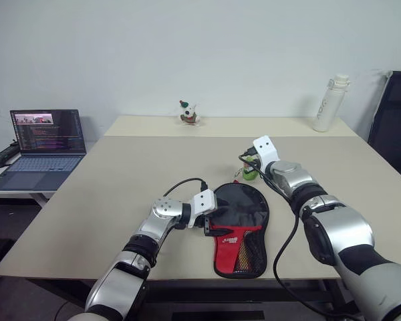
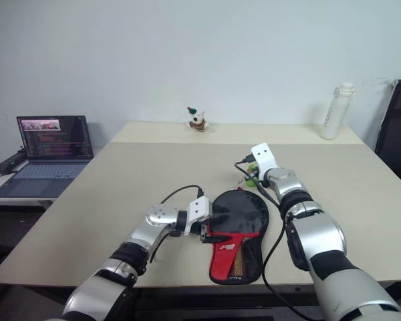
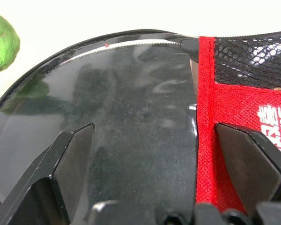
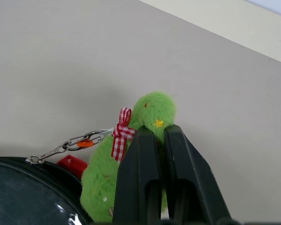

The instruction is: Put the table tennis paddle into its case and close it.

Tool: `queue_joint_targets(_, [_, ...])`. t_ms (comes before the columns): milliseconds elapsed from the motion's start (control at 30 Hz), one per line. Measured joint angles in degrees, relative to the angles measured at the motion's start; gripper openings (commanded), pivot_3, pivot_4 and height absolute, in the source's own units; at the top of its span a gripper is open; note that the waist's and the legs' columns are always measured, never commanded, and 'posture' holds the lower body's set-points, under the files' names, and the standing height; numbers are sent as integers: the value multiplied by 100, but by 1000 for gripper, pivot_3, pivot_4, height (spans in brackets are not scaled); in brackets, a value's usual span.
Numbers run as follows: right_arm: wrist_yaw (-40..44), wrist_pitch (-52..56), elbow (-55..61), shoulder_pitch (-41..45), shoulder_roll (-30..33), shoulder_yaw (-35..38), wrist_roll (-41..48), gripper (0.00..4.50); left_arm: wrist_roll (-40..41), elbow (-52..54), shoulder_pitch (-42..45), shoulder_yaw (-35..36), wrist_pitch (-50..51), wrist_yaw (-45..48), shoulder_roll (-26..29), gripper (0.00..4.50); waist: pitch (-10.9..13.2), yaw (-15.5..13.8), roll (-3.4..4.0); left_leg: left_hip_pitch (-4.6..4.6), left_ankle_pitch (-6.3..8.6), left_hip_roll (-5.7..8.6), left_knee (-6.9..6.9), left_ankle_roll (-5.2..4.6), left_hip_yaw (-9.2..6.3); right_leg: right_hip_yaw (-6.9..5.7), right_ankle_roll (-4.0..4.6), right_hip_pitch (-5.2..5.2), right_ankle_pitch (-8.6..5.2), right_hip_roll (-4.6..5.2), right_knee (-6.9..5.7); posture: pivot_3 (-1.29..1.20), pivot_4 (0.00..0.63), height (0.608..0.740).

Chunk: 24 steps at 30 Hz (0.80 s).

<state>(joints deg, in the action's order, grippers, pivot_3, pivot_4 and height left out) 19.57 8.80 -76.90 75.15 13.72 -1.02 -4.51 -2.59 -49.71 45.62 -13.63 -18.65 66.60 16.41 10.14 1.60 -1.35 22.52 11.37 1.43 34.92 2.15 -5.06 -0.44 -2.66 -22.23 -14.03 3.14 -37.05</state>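
The case [image 1: 240, 231] lies flat near the table's front edge, glossy black on top and red with a mesh pocket below. Its zip edge [image 3: 131, 43] runs along the rim. The table tennis paddle is hidden; I cannot tell it apart from the case's black part. My left gripper [image 1: 207, 227] stands open at the case's left side, its fingers [image 3: 75, 159] spread wide over the black and red fabric. My right gripper [image 4: 154, 130] is shut on the green ball charm [image 4: 152, 110], just past the case's far end. A small chain [image 4: 70, 145] links the charm to the zip.
A laptop [image 1: 47, 144] sits open on a side table at the left. A small toy figure [image 1: 188, 114] and a white bottle [image 1: 331, 103] stand at the far edge of the table [image 1: 120, 180]. A black chair [image 1: 394, 127] is at the right.
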Motion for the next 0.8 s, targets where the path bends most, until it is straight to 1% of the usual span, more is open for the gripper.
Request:
queue_joint_targets(233, [186, 50, 3, -156, 404, 0, -38, 6, 2, -43, 29, 0, 61, -21, -51, 4500, -1, -26, 2, 3, 0, 2, 2, 0, 0, 0, 0, 3, 0, 5, 3, 0, 150, 740])
queue_joint_targets(333, [488, 96, 87, -351, 657, -6, -41, 6, 2, -121, 79, 0, 61, -11, -82, 4500, -3, -34, 6, 4, 0, 3, 3, 0, -1, -1, 0, 4, 0, 6, 4, 0, 150, 740])
queue_joint_targets(433, [896, 257, 406, -592, 914, -22, -39, 6, 2, -225, 171, 0, 61, 18, -121, 4500, -5, -44, 9, 4, 0, 10, 3, 0, 0, -1, -1, 5, 0, 7, 5, 0, 150, 740])
queue_joint_targets(567, [1511, 886, 1709, -1312, 1234, -38, 28, 6, 4, -412, 274, 0, 58, 38, -214, 4500, -12, -74, 20, 7, 0, 11, 7, 0, -6, -5, -3, 7, 0, 8, 7, 0, 150, 740])
queue_joint_targets(633, [1723, 1404, 2681, -1838, 1393, -32, 137, 6, -1, -461, 309, 0, 80, 50, -258, 4500, -16, -101, 27, 13, 0, 10, 10, 0, -14, -11, -3, 6, -1, 10, 8, 0, 150, 740])
queue_joint_targets(667, [1861, 1817, 3521, -2293, 1549, -24, 212, 6, -1, -482, 326, 0, 102, 53, -295, 4500, -18, -147, 30, 23, 0, 8, 11, 0, -23, -16, -5, 3, -2, 10, 10, 0, 150, 740])
queue_joint_targets(700, [1947, 2089, 3964, -2544, 1614, -21, 279, 6, 18, -485, 321, 4, 104, 63, -305, 4500, -19, -153, 33, 27, 0, 10, 12, 0, -23, -17, -7, -1, -3, 10, 11, 0, 150, 740])
queue_joint_targets(800, [2214, 3229, 5816, -3538, 2002, -7, 586, 6, 16, -535, 367, 4, 125, 114, -346, 4500, -26, -177, 46, 38, 1, 17, 11, 0, -28, -22, -9, -6, -5, 14, 17, 0, 150, 740])
